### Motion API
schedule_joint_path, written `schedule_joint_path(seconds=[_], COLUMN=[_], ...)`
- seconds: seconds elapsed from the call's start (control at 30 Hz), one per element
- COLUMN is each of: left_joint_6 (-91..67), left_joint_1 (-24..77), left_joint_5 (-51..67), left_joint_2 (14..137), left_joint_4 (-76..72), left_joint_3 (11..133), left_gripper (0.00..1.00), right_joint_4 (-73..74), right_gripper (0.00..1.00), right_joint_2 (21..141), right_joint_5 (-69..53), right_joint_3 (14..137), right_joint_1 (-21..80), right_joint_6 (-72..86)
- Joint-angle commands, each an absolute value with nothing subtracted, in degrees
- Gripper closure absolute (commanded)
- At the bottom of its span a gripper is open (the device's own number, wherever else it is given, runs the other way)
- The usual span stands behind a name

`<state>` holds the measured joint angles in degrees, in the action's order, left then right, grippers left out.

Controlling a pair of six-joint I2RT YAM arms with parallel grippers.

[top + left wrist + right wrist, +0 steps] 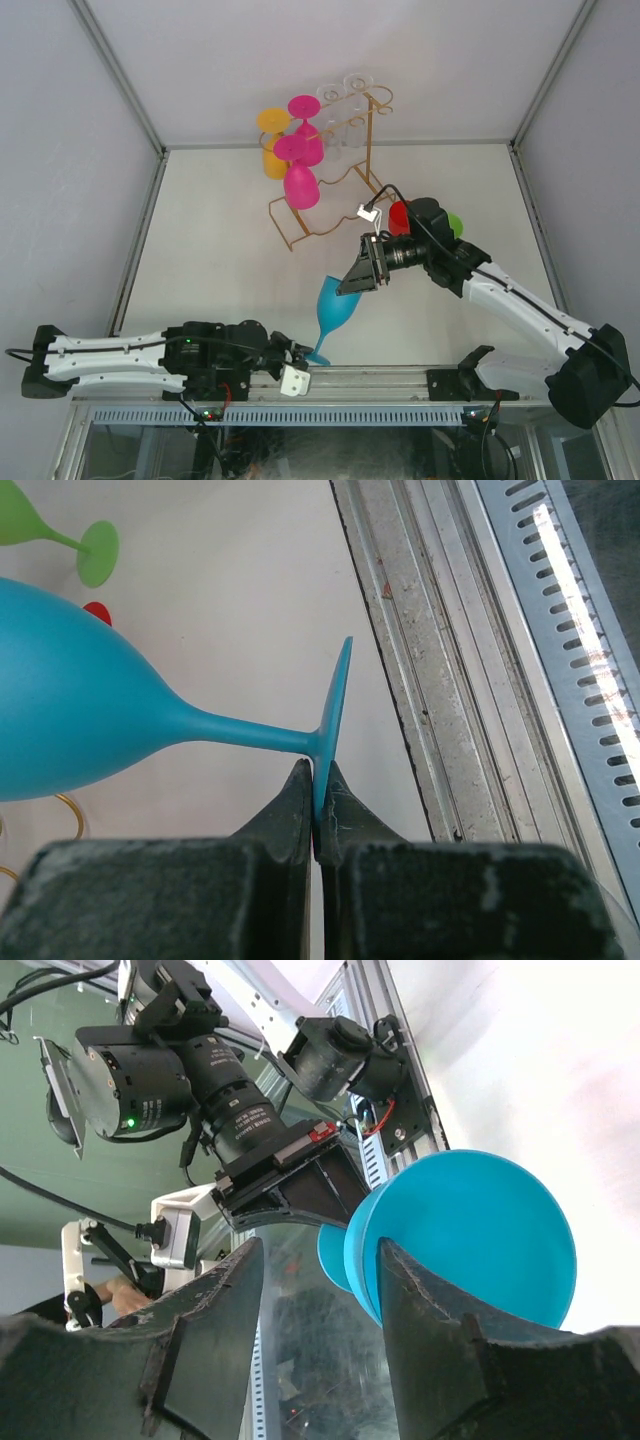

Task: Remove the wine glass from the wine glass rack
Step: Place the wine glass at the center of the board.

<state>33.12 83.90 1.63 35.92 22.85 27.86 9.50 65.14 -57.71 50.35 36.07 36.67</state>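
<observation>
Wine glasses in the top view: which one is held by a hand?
The blue wine glass: the left hand pinches the rim of its foot. The other glasses hang from the wine glass rack or sit unheld.

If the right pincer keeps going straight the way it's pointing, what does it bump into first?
The blue wine glass. Its bowl sits right ahead of the open right pincer. The gap left is hard to judge, but nothing else seems to be in between.
</observation>
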Motion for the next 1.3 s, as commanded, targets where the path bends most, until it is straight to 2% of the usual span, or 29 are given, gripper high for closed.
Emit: schedule_joint_path(seconds=[0.0, 0.07, 0.2, 0.57, 0.63, 0.7, 0.83, 1.0, 1.27], left_joint_6=[33.97, 34.08, 34.34, 34.37, 34.53, 34.53, 34.75, 35.22, 35.20], left_joint_1=[84.02, 84.02, 84.02, 84.02, 84.02, 84.02, 84.02, 84.02, 84.02], left_joint_5=[-1.36, -2.34, -3.73, -3.64, -3.68, -3.74, -4.16, -4.48, -4.00], left_joint_2=[34.65, 34.30, 33.94, 32.20, 32.32, 32.59, 33.81, 34.45, 33.79], left_joint_4=[22.32, 22.32, 22.41, 22.45, 22.50, 22.49, 22.99, 23.40, 24.60], left_joint_3=[27.24, 26.92, 26.86, 26.69, 26.69, 26.79, 26.88, 27.37, 27.47], left_gripper=[1.00, 1.00, 1.00, 1.00, 1.00, 1.00, 1.00, 1.00, 1.00], right_joint_4=[11.10, 11.85, 16.49, 21.67, 22.74, 26.51, 25.38, 19.90, 28.24], right_gripper=[0.56, 0.59, 0.54, 0.56, 0.54, 0.48, 0.42, 0.39, 0.38], right_joint_2=[66.22, 67.08, 69.08, 71.86, 72.25, 72.75, 71.70, 73.06, 77.24], right_joint_5=[-61.69, -62.50, -62.54, -60.90, -58.19, -53.36, -46.20, -56.94, -58.13], right_joint_3=[52.73, 52.96, 55.02, 57.91, 58.76, 60.68, 60.84, 60.66, 65.60], right_joint_1=[36.91, 36.98, 37.71, 37.77, 37.79, 37.32, 35.03, 31.54, 35.64], right_joint_6=[33.22, 32.70, 29.24, 24.57, 24.41, 22.75, 25.12, 27.92, 21.09])
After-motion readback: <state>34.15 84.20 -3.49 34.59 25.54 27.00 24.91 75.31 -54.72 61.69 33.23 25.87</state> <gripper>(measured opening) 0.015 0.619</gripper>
